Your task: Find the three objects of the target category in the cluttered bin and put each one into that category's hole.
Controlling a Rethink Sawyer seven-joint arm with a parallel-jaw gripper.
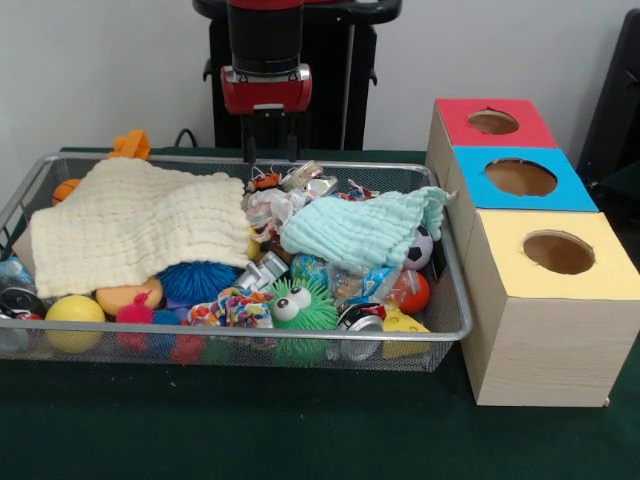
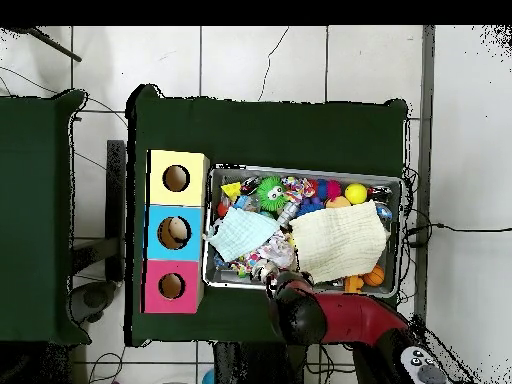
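A wire mesh bin (image 1: 230,338) is heaped with toys. A cream cloth (image 1: 140,225) covers its left half and a mint cloth (image 1: 365,230) lies right of the middle. Around them show a green fuzzy ball with eyes (image 1: 300,305), a blue spiky ball (image 1: 195,282), a yellow ball (image 1: 73,312), a small soccer ball (image 1: 420,248) and a can (image 1: 360,318). My gripper (image 1: 270,150) hangs open and empty over the bin's far rim. From overhead, the arm (image 2: 300,310) hides the gripper at the edge of the bin (image 2: 300,169).
Three wooden boxes stand in a row beside the bin, each with a round hole on top: red (image 1: 455,115), blue (image 1: 575,195) and yellow (image 1: 615,275). In the overhead view they are yellow (image 2: 160,165), blue (image 2: 155,215) and red (image 2: 155,272). An orange toy (image 1: 131,144) sits inside the bin, at its far edge.
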